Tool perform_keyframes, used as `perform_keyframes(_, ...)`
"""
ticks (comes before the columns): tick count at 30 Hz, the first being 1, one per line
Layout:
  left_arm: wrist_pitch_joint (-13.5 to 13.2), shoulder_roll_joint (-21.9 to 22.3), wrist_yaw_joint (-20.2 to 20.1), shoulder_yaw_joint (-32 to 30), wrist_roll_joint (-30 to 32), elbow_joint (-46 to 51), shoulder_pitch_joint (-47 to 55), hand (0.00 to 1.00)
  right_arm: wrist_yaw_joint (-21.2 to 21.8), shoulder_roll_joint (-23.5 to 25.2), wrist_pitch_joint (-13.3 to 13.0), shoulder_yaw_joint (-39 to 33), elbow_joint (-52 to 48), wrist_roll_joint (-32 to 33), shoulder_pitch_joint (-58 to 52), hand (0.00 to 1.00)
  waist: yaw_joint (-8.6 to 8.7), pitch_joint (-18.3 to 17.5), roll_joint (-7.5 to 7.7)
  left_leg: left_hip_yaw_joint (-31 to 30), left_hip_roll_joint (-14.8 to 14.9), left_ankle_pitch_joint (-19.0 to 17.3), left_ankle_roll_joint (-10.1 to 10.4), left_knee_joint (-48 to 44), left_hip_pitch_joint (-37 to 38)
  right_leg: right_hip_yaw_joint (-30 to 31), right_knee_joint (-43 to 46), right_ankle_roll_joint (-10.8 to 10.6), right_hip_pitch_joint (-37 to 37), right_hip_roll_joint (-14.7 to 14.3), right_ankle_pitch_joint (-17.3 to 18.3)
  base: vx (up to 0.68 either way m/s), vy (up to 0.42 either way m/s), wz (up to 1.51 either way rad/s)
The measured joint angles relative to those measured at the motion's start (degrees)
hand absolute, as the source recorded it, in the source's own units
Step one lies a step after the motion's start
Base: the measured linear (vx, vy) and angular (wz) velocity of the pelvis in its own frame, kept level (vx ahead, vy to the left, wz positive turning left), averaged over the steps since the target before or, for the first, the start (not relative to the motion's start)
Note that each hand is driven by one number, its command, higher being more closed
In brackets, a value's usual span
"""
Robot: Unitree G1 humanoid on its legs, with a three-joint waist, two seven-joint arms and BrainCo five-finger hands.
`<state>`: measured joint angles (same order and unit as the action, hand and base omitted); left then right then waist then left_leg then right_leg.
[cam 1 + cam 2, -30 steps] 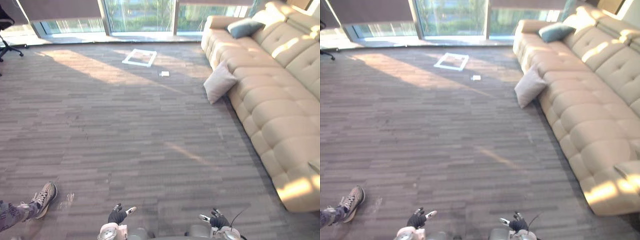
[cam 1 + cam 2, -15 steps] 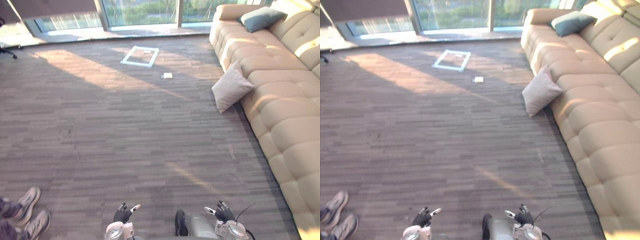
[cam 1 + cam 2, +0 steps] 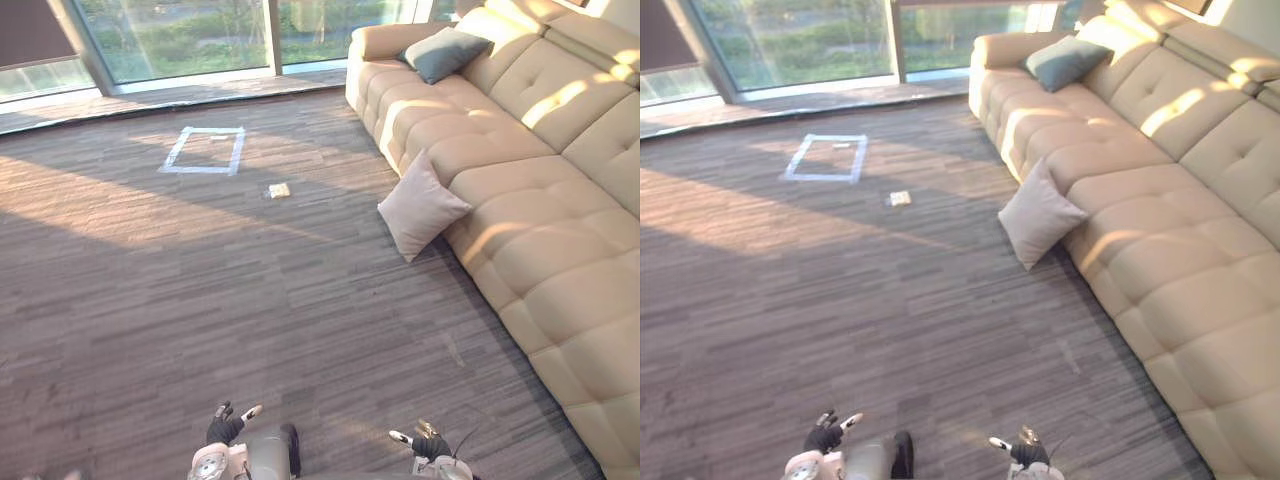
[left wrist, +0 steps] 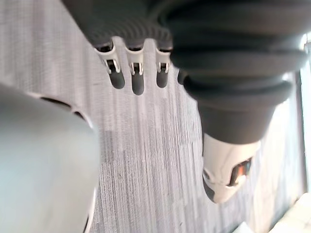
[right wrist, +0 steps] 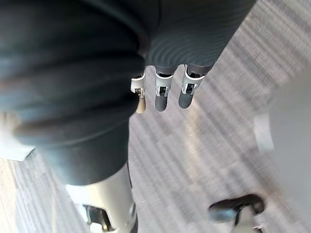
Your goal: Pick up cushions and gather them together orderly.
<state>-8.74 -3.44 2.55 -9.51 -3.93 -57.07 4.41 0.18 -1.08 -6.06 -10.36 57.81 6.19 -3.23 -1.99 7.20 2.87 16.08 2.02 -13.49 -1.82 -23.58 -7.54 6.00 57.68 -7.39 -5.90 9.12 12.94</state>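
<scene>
A pale pink cushion (image 3: 420, 208) stands on the carpet, leaning against the front of the beige sofa (image 3: 540, 200). A grey-blue cushion (image 3: 443, 53) lies on the sofa's far seat by the armrest. My left hand (image 3: 222, 430) and right hand (image 3: 428, 445) hang low at the near edge, far from both cushions. The left wrist view shows the left hand's fingers (image 4: 137, 80) straight over bare carpet, holding nothing. In the right wrist view the right hand's fingers (image 5: 162, 94) are likewise straight and hold nothing.
The long sofa runs along the right side. A white tape square (image 3: 205, 150) and a small pale object (image 3: 279, 190) lie on the carpet toward the tall windows (image 3: 180, 40) at the back. Open carpet stretches between me and the pink cushion.
The camera has moved: sofa and cushions now sit further left, and the person's shoes at the lower left have left the picture. Both hands stay low and holding nothing.
</scene>
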Motion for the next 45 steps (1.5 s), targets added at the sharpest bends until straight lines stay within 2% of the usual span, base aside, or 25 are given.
perform_keyframes(1,0.5,0.45,0.0,0.34,0.38,-0.21,-0.12,0.0,-0.02,-0.32,-0.22,0.59,-1.99,-0.09,-0.12,0.0,0.06,0.81,-1.13,2.17,0.2,-1.95,-0.08,3.33,6.83,-4.17,3.79,2.59,-5.02,-0.21,1.57,0.55,0.201,-0.86)
perform_keyframes(4,0.6,0.66,-0.05,0.61,0.41,-0.12,-0.62,0.0,0.02,-0.36,-0.62,1.56,-3.6,-0.08,-0.12,0.0,0.41,1.16,-1.09,3.93,0.33,-4.48,0.25,6.61,13.13,-11.34,0.23,4.44,-12.2,-1.29,3.11,0.42,0.098,-0.45)
perform_keyframes(5,0.6,0.69,-0.07,1.6,0.41,-0.49,-1.33,0.0,0.03,-0.53,-0.67,1.59,-3.6,-0.05,0.03,0.0,1.55,1.34,-0.81,4.16,0.37,-5.47,0.51,8.65,15.77,-15.81,-9.71,4.62,-15.13,-2.76,2.86,0.41,0.038,0.0)
perform_keyframes(8,0.54,0.91,-0.5,4.48,0.65,-1.15,-2.19,0.0,0.07,-1.54,-0.65,1.36,-2.75,0.5,0.09,0.0,2.84,1.4,-0.41,3.41,-1.69,-5.82,2.32,14.06,20.63,-17.49,-34.69,4.38,-16.22,-5.76,-5.32,0.51,0.015,0.19)
perform_keyframes(9,0.61,1.81,-0.53,4.38,1.33,-2.31,-1.94,0.0,0.06,-2.18,-0.65,0.96,-2.64,0.63,-0.31,0.0,3.57,1.08,-0.93,1.81,-1.95,-6.26,3.07,15.3,22.97,-15.5,-36.01,9.12,-15.66,-7.09,-11.95,0.61,-0.003,0.33)
perform_keyframes(10,0.62,2.1,-0.52,4.31,1.58,-2.55,-1.96,0.0,0.07,-2.27,-0.65,0.9,-2.54,0.6,-0.34,0.0,3.67,0.99,-1.21,0.94,-1.64,-6.21,3.16,14.93,23.55,-15.09,-35.01,11.62,-15.53,-7.36,-12.37,0.74,-0.06,0.38)
perform_keyframes(12,0.61,3.15,-0.58,2.45,1.7,-1.9,-2.08,0.0,0.13,-2.13,-0.29,-0.36,-2.47,0.49,0.43,0.0,3.52,1.61,-2.88,-1.62,0.48,-5.15,5.03,6.18,22.0,-16.67,-30.65,13.45,-14.25,-7.25,-7.25,0.66,-0.12,0.29)
perform_keyframes(15,0.61,5.15,-0.49,-1.42,1.65,0.23,-1.55,0.0,0.09,-2.32,0.2,0.19,-2.93,0.33,0.06,0.0,2.95,1.88,-5.22,-5.09,7.44,1.14,12.08,-26.35,9.72,-18.02,-32.43,14.05,-6.47,-9.57,-2.1,0.54,-0.105,0.15)
perform_keyframes(16,0.58,5.29,-0.48,-1.95,1.65,1.46,-1.23,0.0,-0.03,-2.27,0.37,0.37,-2.93,0.42,0.03,0.0,2.44,1.78,-5.68,-4.38,9.55,1.0,11.76,-33.15,7.09,-17.91,-33.53,14.27,-3.33,-10.33,-0.95,0.65,-0.062,-0.13)
perform_keyframes(17,0.58,5.15,-0.49,-2.35,1.65,2.68,-0.96,0.0,-0.09,-1.65,0.46,0.48,-2.93,0.52,-0.19,0.0,2.1,2.25,-4.46,-2.37,11.64,0.17,10.21,-37.33,3.98,-17.38,-35.48,14.14,1.6,-10.51,0.62,0.68,-0.045,-0.25)
perform_keyframes(20,0.53,5.3,-0.51,-2.33,1.61,4.09,-0.8,0.0,-0.15,-1.03,0.93,0.45,-2.91,0.64,-0.31,0.0,1.39,1.57,-3.86,1.31,12.85,-1.67,7.07,-33.06,-1.76,-14.81,-40.08,13.4,7.85,-10.41,1.65,0.41,0.015,-0.38)
perform_keyframes(22,0.37,5.29,-0.51,-2.26,1.58,4.19,-0.94,0.0,-0.21,-0.64,0.99,-0.04,-2.85,0.64,0.25,0.0,0.94,1.53,-3.98,2.11,11.71,-2.35,5.94,-20.9,-5.32,-12.14,-43.37,12.38,11.61,-9.7,1.67,0.47,0.12,-0.68)
perform_keyframes(24,0.13,5.07,-0.5,-1.53,1.52,3.96,-1.18,0.0,-0.28,-0.29,0.96,-0.71,-2.4,0.64,-0.16,0.0,0.11,1.4,-3.6,-1.32,7.93,-0.08,6.99,-4.56,-6.36,-9.41,-45.23,10.3,13.5,-8.07,2.59,0.4,0.183,-0.71)
perform_keyframes(26,-0.52,4.39,-0.47,-0.01,1.46,2.86,-1.55,0.0,-0.55,-0.98,0.95,-0.7,-0.79,0.58,-0.28,0.0,-0.45,1.28,-3.54,-9.36,3.87,9.59,8.67,9.31,-6.2,-5.15,-46.15,7.11,15.97,-6.02,4.57,0.53,0.351,-0.84)
perform_keyframes(27,-0.62,4.22,-0.47,0.32,1.47,2.54,-1.45,0.0,-0.58,-1.21,0.99,-0.63,-0.32,0.52,-0.36,0.0,-0.67,0.91,-3.52,-9.57,3.53,12.46,8.6,9.38,-5.79,-4.1,-46.09,6.48,16.09,-5.89,4.93,0.5,0.377,-0.84)
perform_keyframes(28,-0.63,3.52,-0.48,0.8,1.51,1.96,-1.64,0.0,-0.76,-0.78,1.02,-0.56,0.37,0.5,-0.37,0.0,-0.97,-0.1,-2.63,-8.49,2.23,12.79,6.16,8.16,-5.82,-2.17,-45.79,5.66,16.1,-4.45,5.39,0.31,0.224,-0.56)
perform_keyframes(31,-0.49,1.58,-0.52,1.64,1.59,1.14,-2.13,0.0,-0.77,0.7,0.9,-0.57,-0.62,0.4,-1.42,0.0,-0.5,-0.89,-0.41,-4.07,1.49,7.03,2.71,2.58,-5.98,0.11,-38.29,3.75,12.8,-1.94,4.19,0.51,0.357,-0.55)
perform_keyframes(33,-0.16,1.15,-0.46,2.4,1.67,-0.45,-2.57,0.0,-0.64,0.64,0.78,-0.18,-1.89,0.3,-1.0,0.0,-0.22,-0.5,-0.7,-0.04,1.37,3.48,1.11,3.17,-1.21,1.6,-17.84,-0.14,3.41,-0.93,0.12,0.37,0.301,-0.79)
perform_keyframes(35,0.57,0.86,-0.4,2.68,1.81,-1.05,-2.66,0.0,-0.36,0.66,0.3,0.7,-3.37,0.02,-0.94,0.0,-0.22,0.05,-1.02,4.07,1.44,1.43,0.93,5.13,4.48,-1.1,-6.06,0.67,-3.11,0.11,0.54,0.24,0.193,-0.94)
perform_keyframes(37,0.68,0.89,-0.41,2.67,2.18,-1.18,-2.25,0.0,-0.16,0.59,-0.12,1.95,-4.76,-0.02,-0.88,0.0,-0.02,0.38,-1.34,7.88,1.85,0.01,1.22,8.31,10.33,-7.98,-5.05,3.17,-7.61,0.44,2.55,0.23,0.127,-1.06)
perform_keyframes(41,0.67,1.09,-0.49,2.79,2.19,-2.57,-2.71,0.0,-0.13,0.39,-0.36,2.05,-4.03,-0.09,0.08,0.0,1.26,0.4,-1.2,11.61,2.03,-1.32,2.19,12.64,14.2,-18.27,-20.5,4.16,-11.78,-2.03,2.24,0.2,0.033,-0.63)
perform_keyframes(42,0.71,0.9,-0.51,3.23,2.28,-3.51,-2.88,0.0,-0.13,-0.03,-0.37,2.07,-3.04,-0.09,0.72,0.0,2.18,0.43,-1.19,12.1,1.77,-1.46,3.04,13.44,14.81,-18.79,-28.78,4.21,-12.46,-3.78,-0.43,0.37,-0.043,-0.12)
perform_keyframes(43,0.73,0.22,-0.58,4.5,2.75,-4.68,-2.96,0.0,-0.14,-0.87,-0.17,2.01,-1.41,-0.2,0.83,0.0,2.94,0.68,-0.86,11.57,0.64,-1.44,4.45,14.08,16.07,-17.77,-36.15,7.27,-11.76,-5.27,-7.54,0.39,-0.051,-0.01)
perform_keyframes(44,0.74,0.35,-0.65,4.5,2.8,-5.38,-3.39,0.0,-0.05,-1.61,-0.17,1.24,-0.39,-0.11,0.74,0.0,3.05,1.04,-1.39,10.67,0.55,-1.51,4.86,14.7,17.51,-17.07,-36.19,11.59,-10.67,-5.94,-9.16,0.35,-0.031,-0.02)
perform_keyframes(45,0.7,0.88,-0.66,4.4,2.85,-5.45,-3.64,0.0,-0.24,-2.13,-0.17,0.82,-0.35,-0.2,0.95,0.0,3.0,1.34,-2.48,9.87,1.13,-1.17,5.45,14.82,18.12,-17.31,-35.58,11.64,-10.28,-6.23,-8.7,0.41,-0.068,-0.07)
